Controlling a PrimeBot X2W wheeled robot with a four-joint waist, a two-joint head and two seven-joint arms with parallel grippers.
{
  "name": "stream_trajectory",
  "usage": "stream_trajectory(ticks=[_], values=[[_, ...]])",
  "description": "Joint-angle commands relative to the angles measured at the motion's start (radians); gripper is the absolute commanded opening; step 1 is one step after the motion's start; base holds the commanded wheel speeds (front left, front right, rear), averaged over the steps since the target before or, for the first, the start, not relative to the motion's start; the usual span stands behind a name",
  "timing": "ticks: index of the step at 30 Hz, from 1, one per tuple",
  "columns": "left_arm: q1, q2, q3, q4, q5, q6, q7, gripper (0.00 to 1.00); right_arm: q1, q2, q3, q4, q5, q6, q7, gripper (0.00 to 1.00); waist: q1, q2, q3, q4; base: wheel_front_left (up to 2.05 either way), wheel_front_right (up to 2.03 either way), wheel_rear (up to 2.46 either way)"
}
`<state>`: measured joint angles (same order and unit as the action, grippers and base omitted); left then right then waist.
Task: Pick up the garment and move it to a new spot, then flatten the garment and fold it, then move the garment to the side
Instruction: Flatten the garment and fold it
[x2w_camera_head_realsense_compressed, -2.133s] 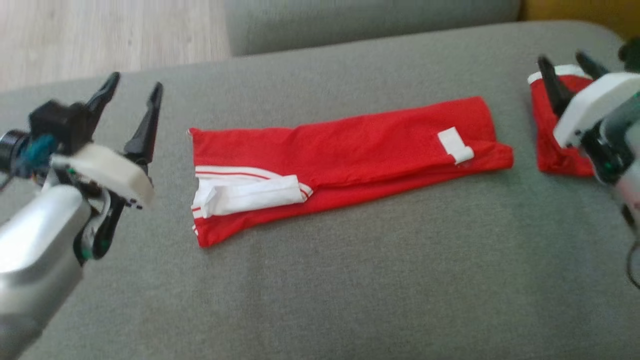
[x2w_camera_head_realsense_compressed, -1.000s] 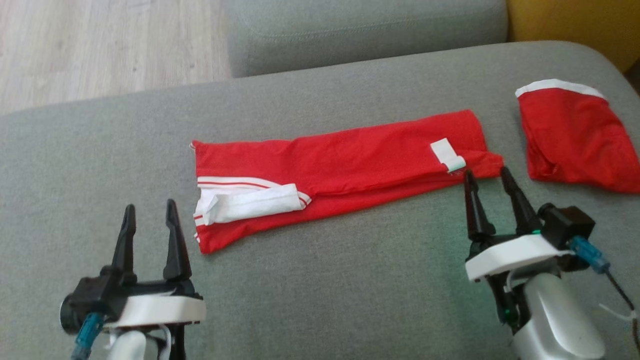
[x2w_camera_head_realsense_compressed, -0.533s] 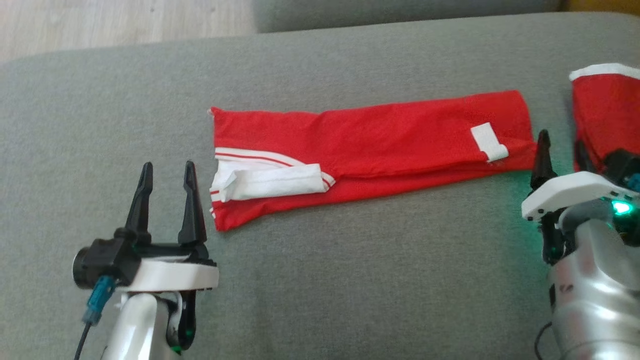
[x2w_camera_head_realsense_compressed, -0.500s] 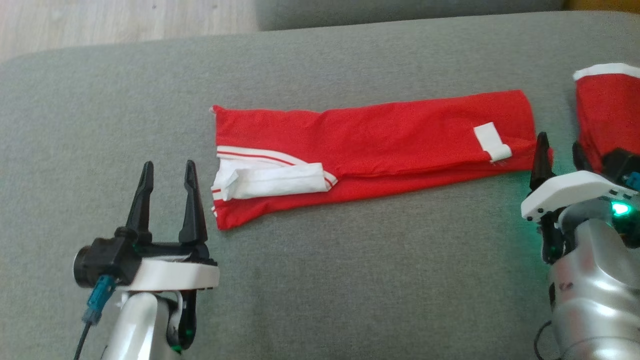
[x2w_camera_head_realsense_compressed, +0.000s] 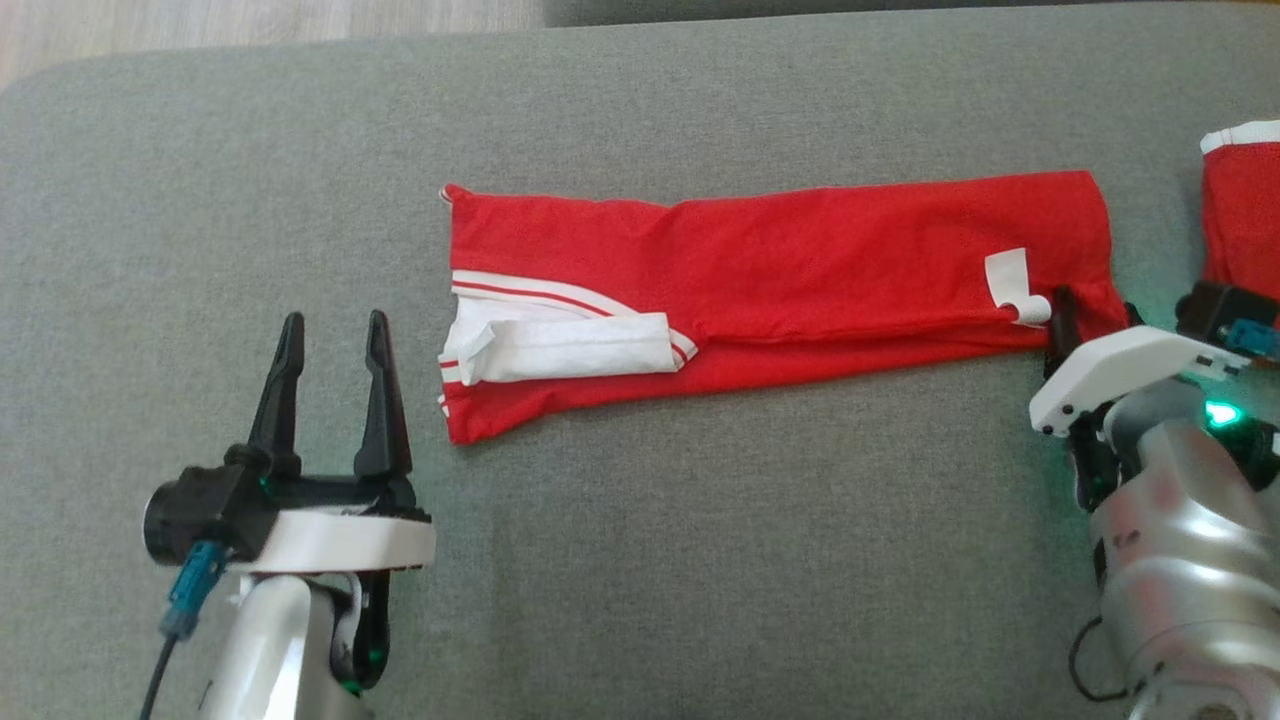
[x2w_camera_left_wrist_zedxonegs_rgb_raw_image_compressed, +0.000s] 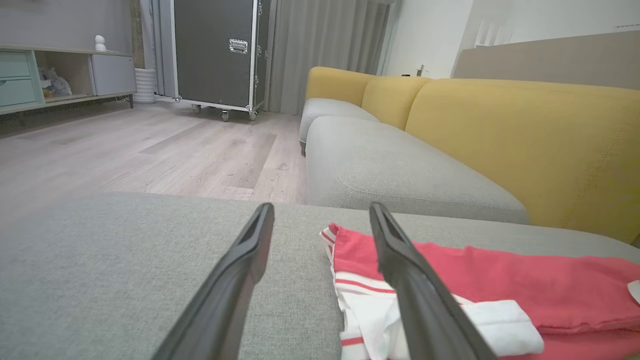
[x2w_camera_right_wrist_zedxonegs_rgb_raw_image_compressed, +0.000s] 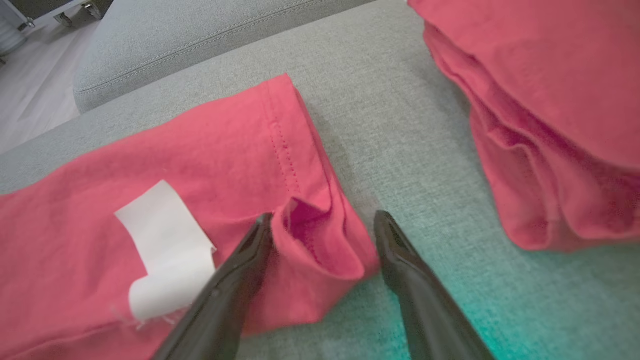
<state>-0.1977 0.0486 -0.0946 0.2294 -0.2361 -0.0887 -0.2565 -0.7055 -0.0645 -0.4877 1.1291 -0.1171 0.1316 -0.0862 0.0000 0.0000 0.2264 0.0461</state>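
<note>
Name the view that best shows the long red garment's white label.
Right wrist view: the white rectangular fabric label is close and large, its lower end curled. Head view shows it small; left wrist view, an edge sliver.

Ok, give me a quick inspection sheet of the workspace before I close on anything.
Surface: grey cushion, even.
Job's things: garment lies flat as a long strip; white label near its right end.
Clutter: red bundle at the right, apart from the garment.
Grippers: left gripper open, beside the garment's left end, apart from it; right gripper open, jaws astride the garment's right corner.
Cables: blue-plugged cable hangs at the left wrist, off the garment.
Surroundings: wood floor, yellow sofa back, black case.
</note>
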Motion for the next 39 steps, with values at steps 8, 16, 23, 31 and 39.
stream_trajectory(ticks=[8, 16, 23, 31, 39], values=[[-0.040, 0.002, 0.044, -0.019, 0.006, 0.002, -0.005, 1.00, -0.071, -0.046, 0.046, 0.003, -0.018, -0.001, -0.093, 0.00, 0.0000, 0.0000, -0.006, -0.019, 0.00, 0.00, 0.00], [-0.031, 0.002, 0.049, -0.027, -0.017, 0.008, -0.005, 1.00, -0.036, -0.132, 0.078, -0.013, 0.013, -0.001, -0.152, 0.00, 0.0000, 0.0000, -0.044, -0.045, 0.00, 0.00, 0.00], [-0.016, 0.002, 0.055, -0.033, -0.014, 0.010, -0.005, 1.00, -0.044, -0.104, 0.149, -0.030, 0.042, -0.001, -0.165, 0.00, 0.0000, 0.0000, -0.089, -0.048, 0.00, 0.00, 0.00], [0.013, 0.002, 0.066, -0.046, -0.002, 0.010, -0.005, 1.00, -0.054, -0.008, 0.327, -0.053, 0.121, -0.001, -0.172, 0.00, 0.0000, 0.0000, -0.170, -0.015, 0.00, 0.00, 0.00], [0.028, 0.002, 0.054, -0.042, -0.004, 0.008, -0.005, 1.00, -0.034, 0.014, 0.665, -0.123, 0.409, -0.001, -0.151, 0.00, 0.0000, 0.0000, -0.206, 0.063, 0.00, 0.00, 0.00]])
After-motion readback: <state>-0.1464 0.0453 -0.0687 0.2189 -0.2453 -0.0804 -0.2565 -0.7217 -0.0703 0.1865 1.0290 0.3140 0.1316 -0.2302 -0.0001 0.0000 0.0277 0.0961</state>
